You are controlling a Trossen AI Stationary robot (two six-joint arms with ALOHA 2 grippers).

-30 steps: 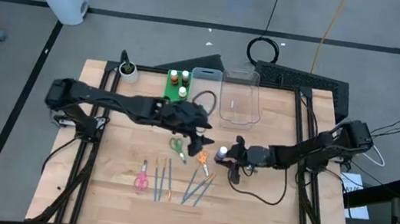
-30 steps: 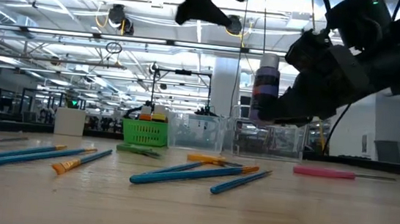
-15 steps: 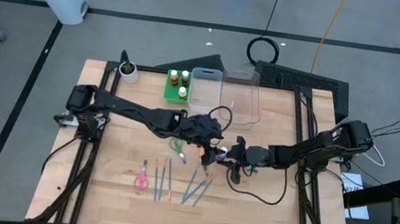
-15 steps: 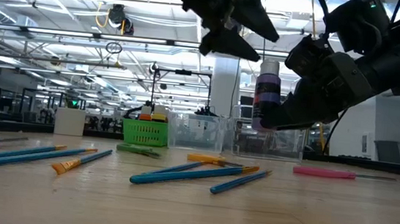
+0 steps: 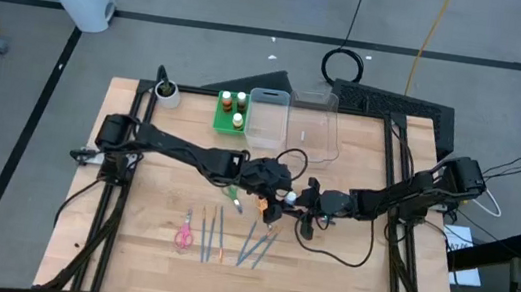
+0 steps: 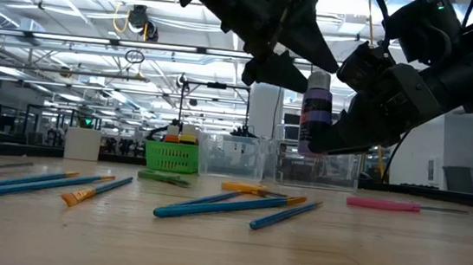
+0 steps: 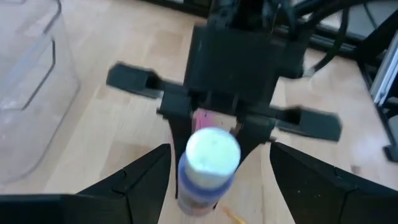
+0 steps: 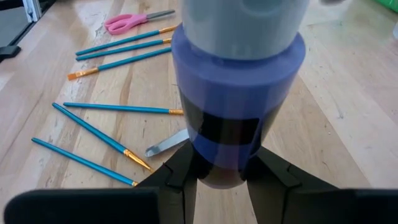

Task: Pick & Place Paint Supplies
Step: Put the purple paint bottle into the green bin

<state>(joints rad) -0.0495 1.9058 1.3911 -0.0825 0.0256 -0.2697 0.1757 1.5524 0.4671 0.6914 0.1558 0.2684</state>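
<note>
While the right gripper (image 6: 318,140) clamps the purple paint bottle (image 6: 315,110) upright above the table, the left gripper (image 7: 211,168) straddles its cap wide open; closing off-centre could knock it loose.

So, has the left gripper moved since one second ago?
Yes. In the high view the left gripper has moved away from the green tray, toward the purple paint bottle.

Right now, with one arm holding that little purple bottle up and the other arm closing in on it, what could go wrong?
The right tool grips the purple bottle only at its base, so a nudge might tip it out. The left tool is open around the white cap; if it closes off-centre, the bottle could slip and drop. A dropped bottle might scatter the brushes on the table below.
</note>
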